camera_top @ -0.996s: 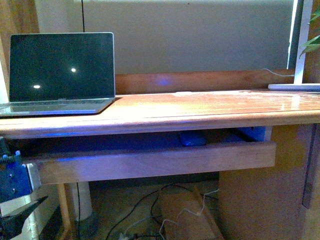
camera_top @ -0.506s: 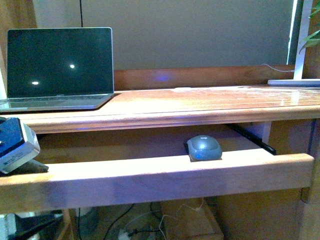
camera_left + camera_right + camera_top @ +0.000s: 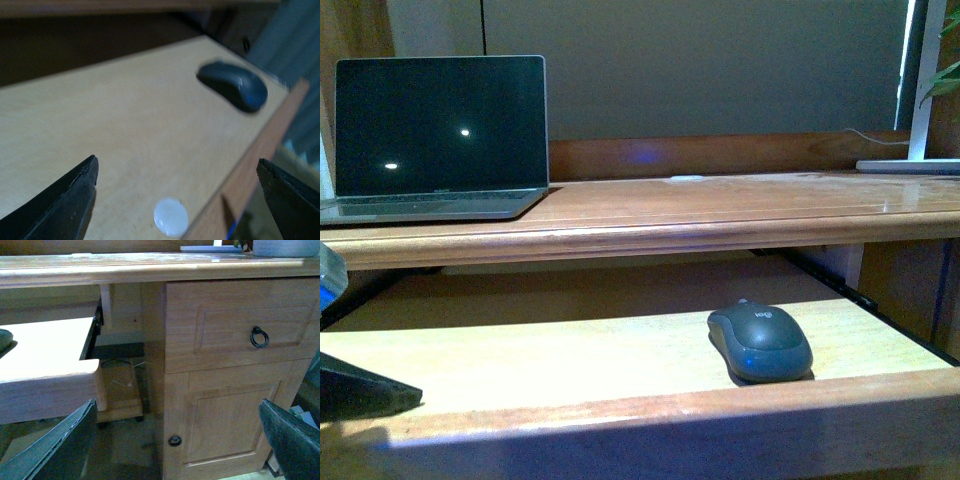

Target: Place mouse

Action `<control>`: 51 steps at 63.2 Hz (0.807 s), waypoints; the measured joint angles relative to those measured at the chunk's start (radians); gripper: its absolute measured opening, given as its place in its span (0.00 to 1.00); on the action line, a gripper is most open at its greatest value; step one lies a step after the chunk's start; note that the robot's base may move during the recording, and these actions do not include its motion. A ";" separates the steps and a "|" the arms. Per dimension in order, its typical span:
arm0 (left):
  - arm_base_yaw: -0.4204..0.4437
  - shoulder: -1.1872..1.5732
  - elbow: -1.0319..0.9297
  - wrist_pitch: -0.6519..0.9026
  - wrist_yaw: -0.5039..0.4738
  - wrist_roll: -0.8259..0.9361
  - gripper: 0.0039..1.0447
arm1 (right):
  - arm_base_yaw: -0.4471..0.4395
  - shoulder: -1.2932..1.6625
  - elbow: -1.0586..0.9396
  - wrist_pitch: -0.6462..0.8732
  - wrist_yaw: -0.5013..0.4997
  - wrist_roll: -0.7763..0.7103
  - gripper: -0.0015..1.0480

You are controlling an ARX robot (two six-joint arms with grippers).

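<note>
Mouse point(image 3: 760, 343) on pulled-out tray point(image 3: 570, 350), laptop point(image 3: 440, 125) on desk point(image 3: 720, 208) above

A big brown wooden desk point(image 3: 720, 215) stands across the room. Under its top, a pale wooden pull-out shelf point(image 3: 520, 360) is slid out. Behind the desk is a flat grey wall point(image 3: 720, 70). An open silver laptop with a black screen point(image 3: 440, 125) sits on the desk's left side, and two small spots of light shine in it. On its right side the desk has a wooden drawer with a dark ring handle point(image 3: 220, 327). Below that is a wooden cupboard door with a round dark knob point(image 3: 230, 425). The dim brown floor point(image 3: 125, 447) lies underneath.
</note>
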 joint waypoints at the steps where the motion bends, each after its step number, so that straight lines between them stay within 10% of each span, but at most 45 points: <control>1: 0.001 -0.008 0.000 0.012 -0.004 -0.028 0.93 | 0.000 0.000 0.000 0.000 0.000 0.000 0.93; 14: -0.010 -0.203 -0.002 0.011 -0.268 -0.273 0.93 | 0.000 0.000 0.000 0.000 0.000 0.000 0.93; 42: -0.275 -0.797 -0.234 -0.381 -1.065 0.045 0.92 | 0.000 0.000 0.000 0.000 0.000 0.000 0.93; 51: -0.311 -1.003 -0.364 -0.365 -1.144 0.071 0.70 | 0.000 0.000 0.000 0.000 0.000 0.000 0.93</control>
